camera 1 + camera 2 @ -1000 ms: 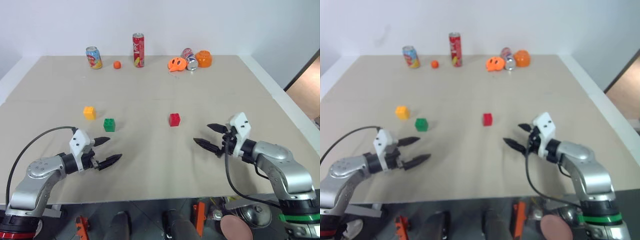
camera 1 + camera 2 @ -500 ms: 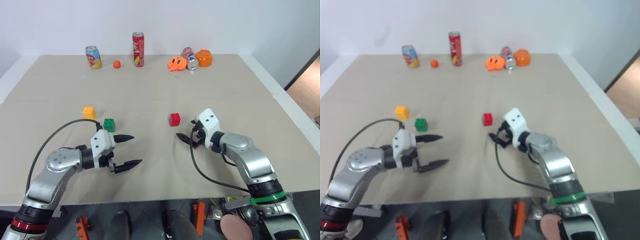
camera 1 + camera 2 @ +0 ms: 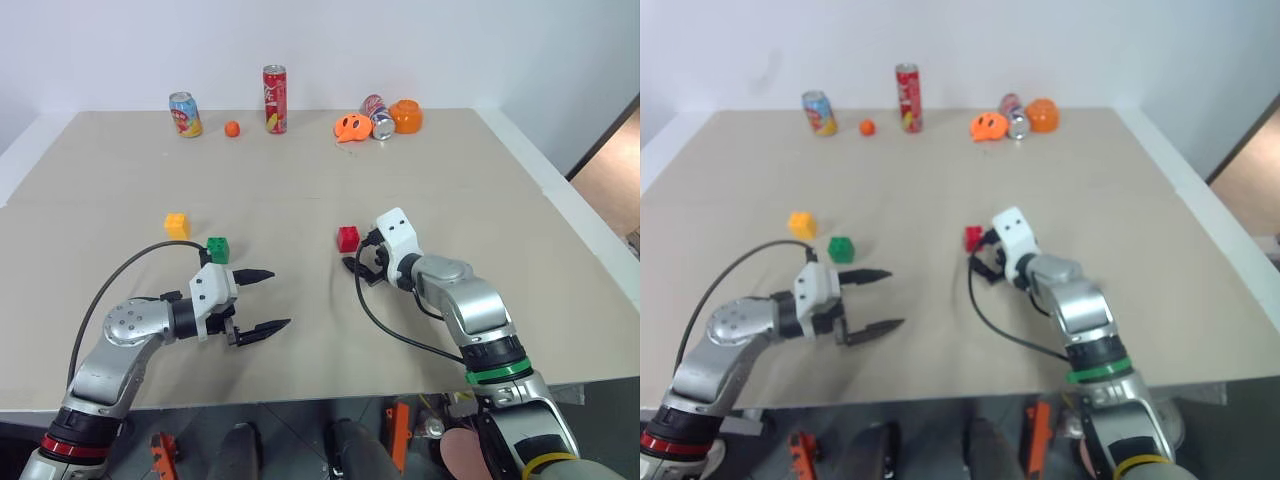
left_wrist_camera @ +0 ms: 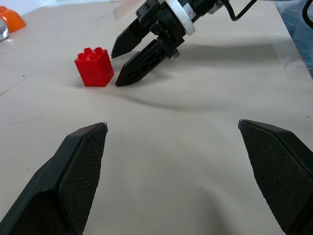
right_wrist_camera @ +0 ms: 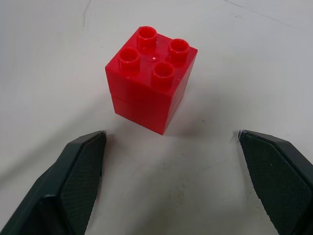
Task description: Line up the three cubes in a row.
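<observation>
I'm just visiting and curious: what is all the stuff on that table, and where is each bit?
Red cube: one, red, mid-table, just ahead of the right gripper.
Green cube: one, green, left of centre.
Yellow cube: one, yellow, beyond and left of the green one.
Upright cans: two; tall red can, shorter blue can, far edge.
Tipped can: one, silver and red, lying far right.
Small ball: one, orange, between the upright cans.
Rounded toys: two, orange, beside the tipped can.
Table: one, beige.
Left gripper: black fingers, open, empty.
Right gripper: black fingers, open, at the red cube.
</observation>
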